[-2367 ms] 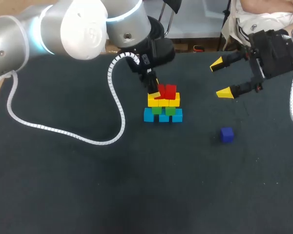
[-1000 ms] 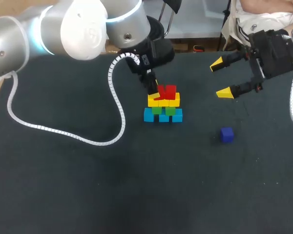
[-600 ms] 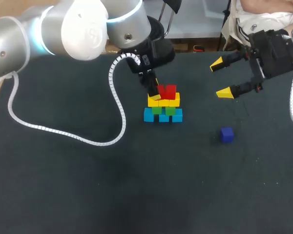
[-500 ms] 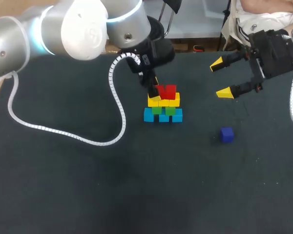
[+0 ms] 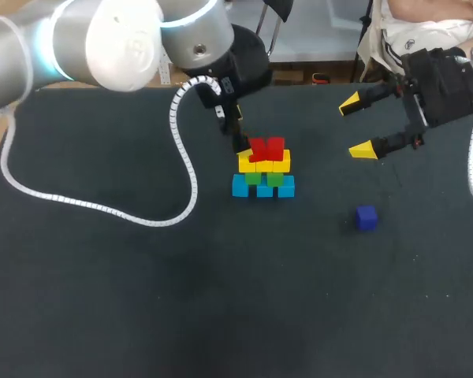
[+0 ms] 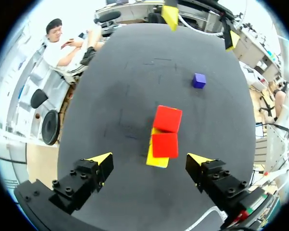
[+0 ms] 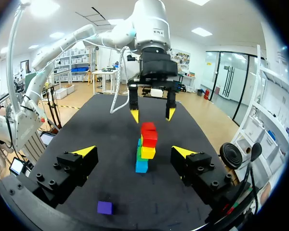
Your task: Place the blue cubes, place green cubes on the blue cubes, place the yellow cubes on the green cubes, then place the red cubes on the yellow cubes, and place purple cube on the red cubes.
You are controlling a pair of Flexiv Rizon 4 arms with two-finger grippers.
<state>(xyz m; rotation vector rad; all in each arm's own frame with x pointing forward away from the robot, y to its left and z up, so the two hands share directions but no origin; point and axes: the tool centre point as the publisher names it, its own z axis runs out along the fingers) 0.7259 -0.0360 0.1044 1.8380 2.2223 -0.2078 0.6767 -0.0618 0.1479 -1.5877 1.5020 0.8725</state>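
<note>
Red cubes (image 5: 267, 147) top stack (image 5: 263, 177); left pincer (image 6: 150, 159) spread above; purple cube (image 5: 366, 217) apart.

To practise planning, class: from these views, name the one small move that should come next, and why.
Probably lower the open left hand and close it on the red cubes to straighten them: both red cubes already top the stack, but they sit crooked.

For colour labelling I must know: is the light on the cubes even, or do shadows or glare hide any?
Head view: even light, no hard shadow by the purple cube; all layers of the stack show. Left wrist view: red cubes bright, no glare. Right wrist view: stack evenly lit.
</note>
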